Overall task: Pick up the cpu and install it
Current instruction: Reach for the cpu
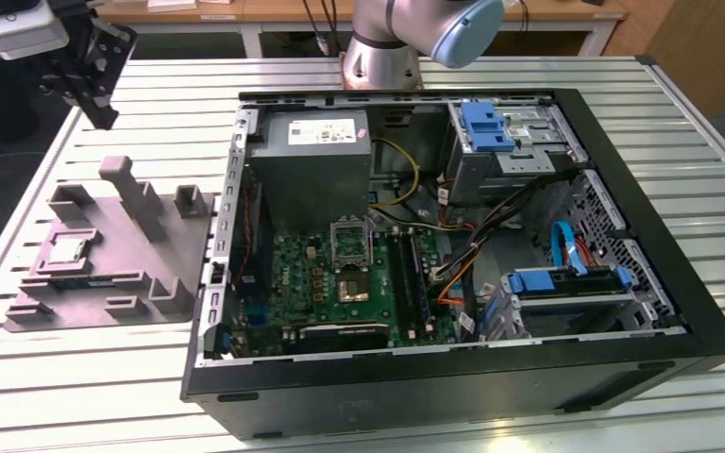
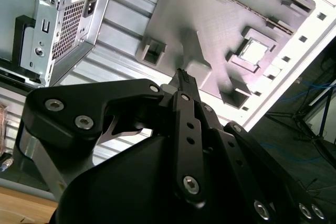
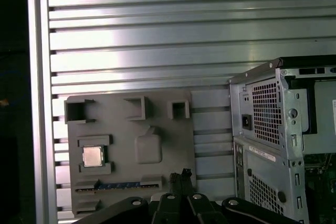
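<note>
1. Gripper [image 3: 180, 177]: the fingertips are drawn together with nothing between them, so no part is held. In the exterior view it hangs at the upper left of the frame, above the slatted table [image 1: 110, 377] and apart from everything on it.

2. Grey moulded holder [image 1: 124, 257]: it lies flat on the table at the exterior view's left, lower in the frame than the gripper and just beside the open computer case [image 1: 400, 401].

3. The cpu [image 1: 64, 249]: it sits in a square recess near the holder's left edge, silvery top upward, untouched. The first wrist view shows it framed by the recess walls.

4. Socket [image 1: 347, 241]: it is on the green board inside the case, near the centre of the frame, and appears vacant.

Step in hand, as judged: the approach to the pick. Neither pick nor installation is done.

The pick calls for:
- fingers spread wider than the chip;
- the gripper centred over the recess;
- a square descent between the recess walls;
- a light grip on the chip's thin edges.
</note>
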`<state>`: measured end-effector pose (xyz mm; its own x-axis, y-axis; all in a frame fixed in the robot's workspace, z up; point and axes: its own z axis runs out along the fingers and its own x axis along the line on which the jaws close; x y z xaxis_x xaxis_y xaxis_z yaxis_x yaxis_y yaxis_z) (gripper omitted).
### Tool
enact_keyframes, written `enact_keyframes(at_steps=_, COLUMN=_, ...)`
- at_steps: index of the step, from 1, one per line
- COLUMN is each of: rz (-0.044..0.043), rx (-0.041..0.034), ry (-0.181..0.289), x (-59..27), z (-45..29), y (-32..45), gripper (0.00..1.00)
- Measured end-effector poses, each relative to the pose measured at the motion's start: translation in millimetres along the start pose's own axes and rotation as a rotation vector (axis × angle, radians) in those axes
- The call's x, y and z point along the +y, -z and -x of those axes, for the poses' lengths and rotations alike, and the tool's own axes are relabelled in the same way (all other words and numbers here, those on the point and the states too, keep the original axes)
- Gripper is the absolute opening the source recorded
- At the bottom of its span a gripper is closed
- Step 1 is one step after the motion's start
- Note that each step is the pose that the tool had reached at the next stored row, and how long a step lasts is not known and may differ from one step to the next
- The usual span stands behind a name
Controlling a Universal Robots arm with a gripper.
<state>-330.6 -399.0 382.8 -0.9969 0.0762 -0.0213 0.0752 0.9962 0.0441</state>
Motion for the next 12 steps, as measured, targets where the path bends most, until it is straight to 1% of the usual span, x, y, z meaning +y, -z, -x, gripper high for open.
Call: enact_keyframes(at_steps=12, rz=0.0, rx=0.0, ry=0.0, x=-0.2, z=-2.8, y=0.1, gripper=0.11)
